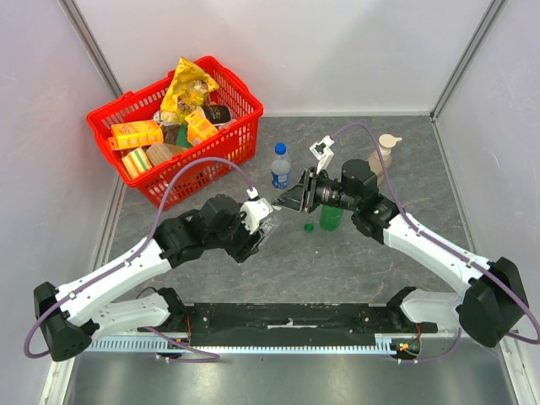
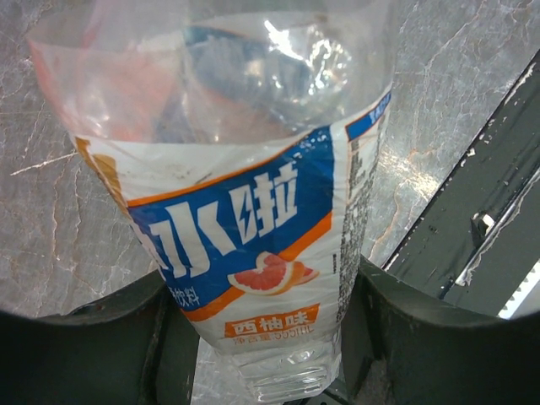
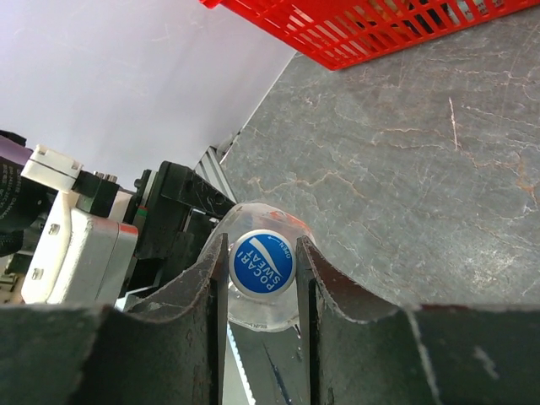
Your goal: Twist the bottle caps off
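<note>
My left gripper (image 1: 263, 218) is shut on a clear bottle (image 2: 253, 211) with a blue, white and orange label, which lies tilted toward the right arm. Its fingers (image 2: 371, 321) press the label on both sides. My right gripper (image 1: 288, 200) is shut on this bottle's blue cap (image 3: 262, 263), which sits on the neck between the two fingers. A loose green cap (image 1: 310, 226) lies on the table beside the green bottle (image 1: 331, 219), which the right arm partly hides. A blue-labelled bottle (image 1: 281, 173) stands upright behind, with its blue cap (image 1: 281, 149) on.
A red basket (image 1: 202, 173) full of snack packs stands at the back left and shows at the top of the right wrist view (image 3: 380, 25). A beige pump dispenser (image 1: 386, 152) stands at the back right. White walls enclose the grey table.
</note>
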{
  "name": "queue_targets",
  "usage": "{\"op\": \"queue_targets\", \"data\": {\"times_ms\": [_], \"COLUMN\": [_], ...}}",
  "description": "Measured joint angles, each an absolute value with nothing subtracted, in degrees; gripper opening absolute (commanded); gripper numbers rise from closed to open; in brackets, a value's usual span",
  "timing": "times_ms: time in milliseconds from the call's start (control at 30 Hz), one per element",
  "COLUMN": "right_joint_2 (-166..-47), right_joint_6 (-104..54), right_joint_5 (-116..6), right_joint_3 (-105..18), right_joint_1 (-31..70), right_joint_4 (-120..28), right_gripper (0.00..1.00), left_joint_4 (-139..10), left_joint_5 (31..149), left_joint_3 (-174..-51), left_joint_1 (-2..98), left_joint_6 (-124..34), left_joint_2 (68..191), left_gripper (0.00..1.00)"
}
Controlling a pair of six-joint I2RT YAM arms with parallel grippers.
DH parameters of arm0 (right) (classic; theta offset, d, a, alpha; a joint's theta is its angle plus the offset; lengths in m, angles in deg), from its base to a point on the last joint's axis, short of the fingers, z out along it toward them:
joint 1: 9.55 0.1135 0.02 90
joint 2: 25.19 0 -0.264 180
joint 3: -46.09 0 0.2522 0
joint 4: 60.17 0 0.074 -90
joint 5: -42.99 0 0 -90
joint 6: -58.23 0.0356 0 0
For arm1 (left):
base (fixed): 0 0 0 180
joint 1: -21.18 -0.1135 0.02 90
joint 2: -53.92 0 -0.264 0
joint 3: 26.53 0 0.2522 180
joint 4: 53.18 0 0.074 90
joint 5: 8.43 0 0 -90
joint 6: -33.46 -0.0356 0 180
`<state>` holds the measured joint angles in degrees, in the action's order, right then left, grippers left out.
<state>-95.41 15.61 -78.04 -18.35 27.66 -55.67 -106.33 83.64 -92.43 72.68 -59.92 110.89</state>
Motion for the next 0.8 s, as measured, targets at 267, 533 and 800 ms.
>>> {"op": "queue_targets", "data": {"times_ms": [267, 533, 800], "right_joint_2": [-93.9, -91.1, -85.8], "right_joint_6": [13.7, 11.5, 5.6], "right_joint_5": [-82.4, -92.3, -100.3], "right_joint_3": [-17.7, -15.5, -15.5], "right_joint_1": [27.5, 27.3, 27.4], "right_joint_4": [-59.3, -67.3, -67.5], "right_gripper": [0.00, 0.00, 0.00], "left_joint_4": [-106.6, -107.3, -106.3], "left_joint_5": [87.9, 99.7, 112.1], "left_joint_3": [-92.4, -93.1, -94.4], "left_joint_1": [72.7, 72.3, 72.4], "left_joint_6": [-59.9, -59.9, -60.6], "left_joint_2": [108.3, 106.1, 106.1], "left_gripper": [0.10, 0.10, 0.10]}}
